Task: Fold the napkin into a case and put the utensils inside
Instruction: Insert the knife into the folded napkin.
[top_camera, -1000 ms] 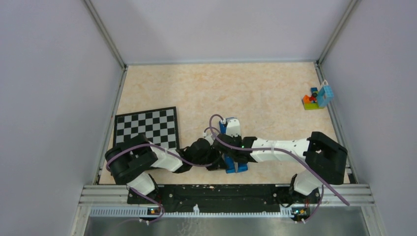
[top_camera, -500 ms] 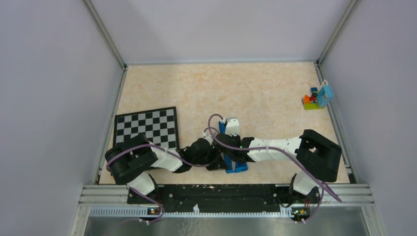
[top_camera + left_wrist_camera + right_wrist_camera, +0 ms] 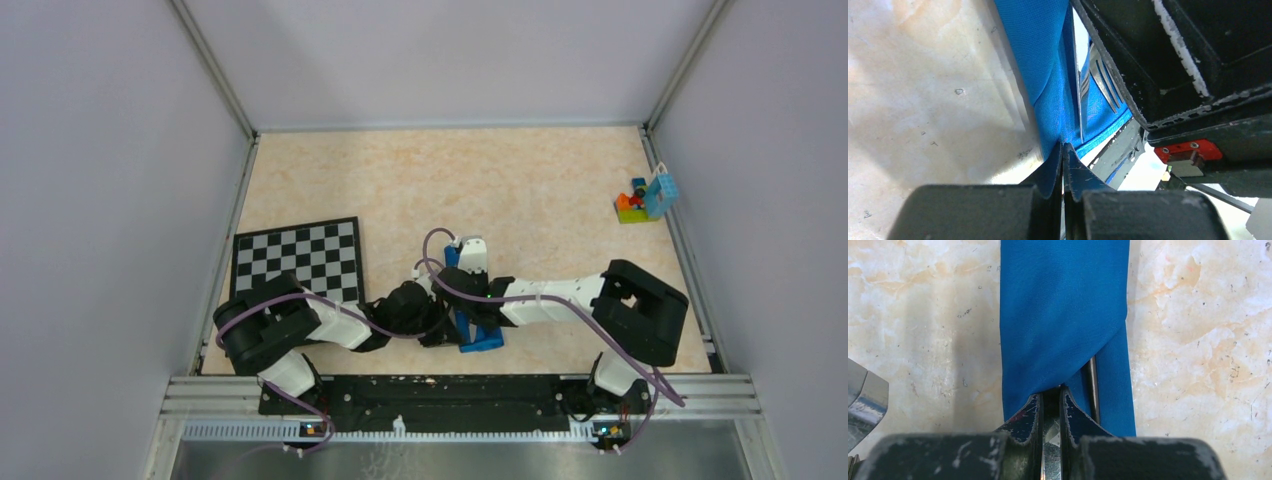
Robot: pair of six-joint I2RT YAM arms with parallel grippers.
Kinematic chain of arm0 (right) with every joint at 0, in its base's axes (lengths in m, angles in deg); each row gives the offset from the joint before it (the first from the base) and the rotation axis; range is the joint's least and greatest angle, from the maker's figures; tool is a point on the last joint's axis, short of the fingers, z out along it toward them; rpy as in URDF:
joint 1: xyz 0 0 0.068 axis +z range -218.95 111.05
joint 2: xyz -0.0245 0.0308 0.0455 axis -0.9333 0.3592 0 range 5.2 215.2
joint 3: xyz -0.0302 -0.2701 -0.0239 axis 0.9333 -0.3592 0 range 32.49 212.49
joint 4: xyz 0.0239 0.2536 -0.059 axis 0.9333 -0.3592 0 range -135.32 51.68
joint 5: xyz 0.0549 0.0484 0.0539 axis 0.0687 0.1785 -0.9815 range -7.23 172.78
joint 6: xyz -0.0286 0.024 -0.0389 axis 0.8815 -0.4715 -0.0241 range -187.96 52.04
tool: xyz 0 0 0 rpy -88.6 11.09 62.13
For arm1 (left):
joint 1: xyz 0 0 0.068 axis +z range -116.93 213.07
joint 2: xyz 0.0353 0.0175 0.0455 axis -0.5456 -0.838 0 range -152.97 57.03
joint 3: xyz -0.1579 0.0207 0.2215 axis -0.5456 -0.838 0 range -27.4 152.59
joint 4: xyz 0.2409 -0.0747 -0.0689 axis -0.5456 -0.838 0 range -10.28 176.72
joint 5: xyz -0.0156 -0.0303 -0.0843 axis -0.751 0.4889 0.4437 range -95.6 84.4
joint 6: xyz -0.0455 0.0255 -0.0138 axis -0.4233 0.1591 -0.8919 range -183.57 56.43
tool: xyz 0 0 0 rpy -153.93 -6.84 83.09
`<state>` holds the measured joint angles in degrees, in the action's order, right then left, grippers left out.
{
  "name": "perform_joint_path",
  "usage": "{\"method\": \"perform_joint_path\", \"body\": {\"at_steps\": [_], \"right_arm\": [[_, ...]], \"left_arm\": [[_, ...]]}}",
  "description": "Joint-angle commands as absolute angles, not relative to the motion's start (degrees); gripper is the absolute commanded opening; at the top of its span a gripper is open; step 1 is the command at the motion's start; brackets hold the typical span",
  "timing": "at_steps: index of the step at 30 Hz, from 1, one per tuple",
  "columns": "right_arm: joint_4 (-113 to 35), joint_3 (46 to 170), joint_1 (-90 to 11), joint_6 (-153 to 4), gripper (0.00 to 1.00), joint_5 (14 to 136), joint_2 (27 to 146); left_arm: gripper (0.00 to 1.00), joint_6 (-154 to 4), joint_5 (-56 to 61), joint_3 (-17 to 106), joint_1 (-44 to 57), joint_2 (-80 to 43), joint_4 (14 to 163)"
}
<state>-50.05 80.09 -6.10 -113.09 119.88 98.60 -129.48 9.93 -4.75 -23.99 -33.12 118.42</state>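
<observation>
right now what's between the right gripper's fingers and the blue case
A silver-grey utensil: the right gripper pinches it, and it runs under the flap of the blue case. The right wrist view shows it.

L arm [image 3: 335, 322] low, reaching right. R arm [image 3: 555, 297] stretched left, wrists meeting at centre. L gripper [image 3: 1063, 150] jaws pressed together, pinching case [image 3: 1038, 50] edge. R gripper [image 3: 1050, 392] jaws near-closed on silver utensil [image 3: 1050, 437].

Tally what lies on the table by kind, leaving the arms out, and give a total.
Shiny blue cloth pouch: 1
Slim cutlery pieces: 2, fork tines, thin blade
Black-and-white checkered board: 1
Cluster of colourful toy blocks: 1
Total: 5
</observation>
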Motion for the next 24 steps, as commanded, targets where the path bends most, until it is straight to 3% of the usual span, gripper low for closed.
{"method": "perform_joint_path", "body": {"at_steps": [1, 4, 8, 10, 16, 24], "right_arm": [[-45.65, 80.34, -6.83, -113.03, 0.0, 122.45, 99.47], [-45.94, 80.61, -6.98, -112.83, 0.0, 121.95, 99.91], [-49.26, 82.44, -6.99, -112.9, 0.26, 119.34, 99.39], [-52.18, 83.81, -6.93, -113.18, 0.34, 117.16, 98.14], [-61.25, 85.17, -6.96, -115.65, 0.44, 110.92, 91.96], [-75.15, 86.12, -6.98, -113.69, 0.49, 107.15, 74.89]], "left_arm": [[0.0, -127.99, 9.05, -5.51, -24.21, -33.11, 116.6], [0.0, -128.08, 9.03, -5.44, -24.16, -33.1, 116.53], [0.0, -128.22, 8.52, -5.35, -24.18, -32.54, 115.62], [0.0, -128.43, 8.0, -5.21, -24.13, -31.79, 114.68], [0.0, -128.46, 5.3, -3.88, -24.24, -27.89, 109.93], [0.01, -127.39, 4.22, -2.32, -24.26, -17.55, 103.93]]}}
